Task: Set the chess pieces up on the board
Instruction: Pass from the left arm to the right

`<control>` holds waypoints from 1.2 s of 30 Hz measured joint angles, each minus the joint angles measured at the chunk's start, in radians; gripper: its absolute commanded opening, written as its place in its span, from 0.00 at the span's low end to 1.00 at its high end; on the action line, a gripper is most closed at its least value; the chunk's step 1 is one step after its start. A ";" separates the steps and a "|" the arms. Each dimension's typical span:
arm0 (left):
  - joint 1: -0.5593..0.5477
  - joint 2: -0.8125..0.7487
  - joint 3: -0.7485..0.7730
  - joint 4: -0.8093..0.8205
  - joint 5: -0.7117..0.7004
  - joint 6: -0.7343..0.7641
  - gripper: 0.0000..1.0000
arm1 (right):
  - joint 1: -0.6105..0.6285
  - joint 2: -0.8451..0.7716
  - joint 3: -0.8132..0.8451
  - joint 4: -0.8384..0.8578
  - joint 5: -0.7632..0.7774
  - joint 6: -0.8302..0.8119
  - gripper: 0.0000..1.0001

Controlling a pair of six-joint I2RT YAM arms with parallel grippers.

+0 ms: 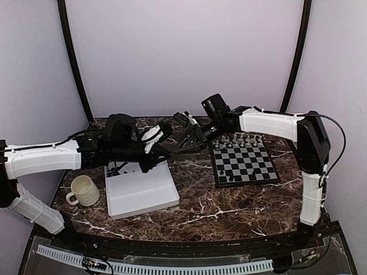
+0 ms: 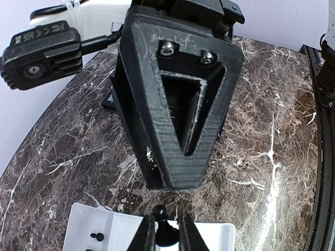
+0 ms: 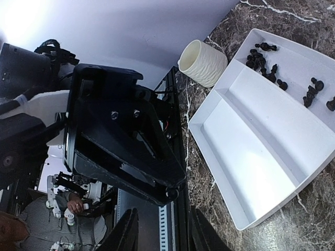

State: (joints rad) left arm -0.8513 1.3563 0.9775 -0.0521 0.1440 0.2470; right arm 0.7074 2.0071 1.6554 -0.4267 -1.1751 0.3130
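My left gripper (image 2: 166, 230) is shut on a small black pawn (image 2: 163, 226), whose round head sticks out past the fingertips above the far edge of the white tray (image 2: 107, 225). My right gripper (image 2: 178, 104) faces it tip to tip high above the marble table. In the right wrist view the right gripper (image 3: 162, 230) stands open, and the pawn's head (image 3: 172, 194) sits just beyond its fingertips, not between them. The board (image 1: 243, 166) lies at the right, with pale pieces (image 1: 236, 139) along its far row and a few black ones (image 1: 229, 175) near its front. In the top view both grippers meet left of the board.
The white two-compartment tray (image 3: 261, 151) lies under the left arm, with several black pieces (image 3: 264, 63) in its far compartment. A cream ribbed mug (image 1: 84, 191) stands left of the tray. Dark marble table, curved wall behind.
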 measured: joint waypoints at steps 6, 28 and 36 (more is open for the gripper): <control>-0.005 0.003 0.000 0.000 0.000 0.005 0.09 | 0.011 0.027 0.000 0.006 -0.005 0.018 0.27; -0.018 0.006 0.000 -0.006 -0.001 0.008 0.14 | 0.023 0.048 -0.037 0.179 -0.071 0.185 0.00; -0.023 0.007 -0.003 0.007 -0.059 0.013 0.60 | 0.015 0.048 -0.044 0.179 -0.055 0.165 0.00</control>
State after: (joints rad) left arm -0.8745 1.3636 0.9749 -0.0448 0.0849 0.2600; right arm 0.7223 2.0552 1.6115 -0.2481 -1.2304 0.4778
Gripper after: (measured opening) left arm 0.414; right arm 0.047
